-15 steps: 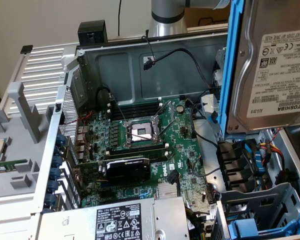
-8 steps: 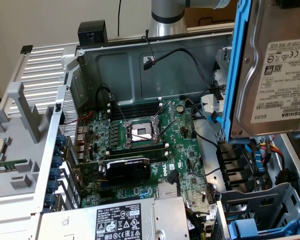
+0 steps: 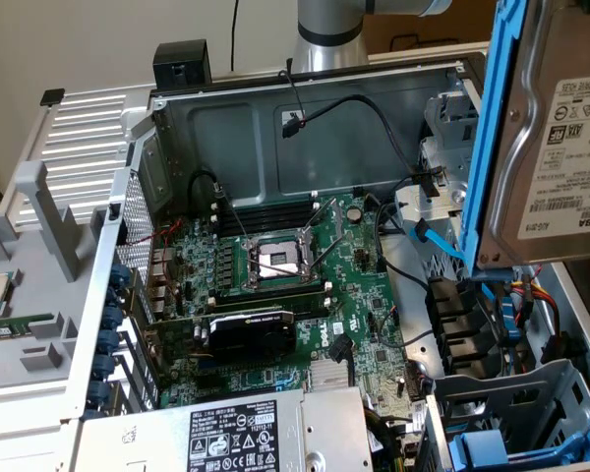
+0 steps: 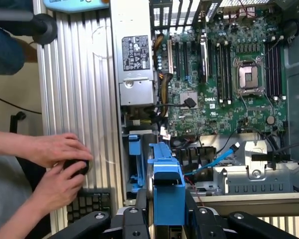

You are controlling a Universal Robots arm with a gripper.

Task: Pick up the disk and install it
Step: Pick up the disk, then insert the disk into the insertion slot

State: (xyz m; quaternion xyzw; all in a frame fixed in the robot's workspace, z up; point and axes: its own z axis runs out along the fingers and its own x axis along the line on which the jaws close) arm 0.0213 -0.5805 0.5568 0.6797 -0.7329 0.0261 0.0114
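- The gripper [image 4: 167,211] is clamping the disk [image 3: 570,118]. In the wrist view its black fingers [image 4: 133,216] are pressing on either side of the blue frame [image 4: 168,191], and the drive is sitting edge-on between them.
- The disk is hanging in the air over the open case, above the drive cage [image 3: 531,393] at the exterior view's right.
- It is standing on edge rather than lying flat. Its long axis is running up and down, with the upper end leaning a little toward the exterior view's right.
- The white Toshiba label is facing the exterior camera with its print turned upside down. The blue frame is running along the disk's edge toward the exterior view's left.
- Below the disk, another blue tray [image 3: 501,447] is sitting in the cage.
- The motherboard [image 3: 305,295] is lying exposed on the case floor, and the power-supply box [image 3: 236,433] is sitting along its near edge.
- In the wrist view, a person's hands [image 4: 57,149] are closing around a small black object [image 4: 77,167] on the ribbed panel [image 4: 79,74] beside the case.
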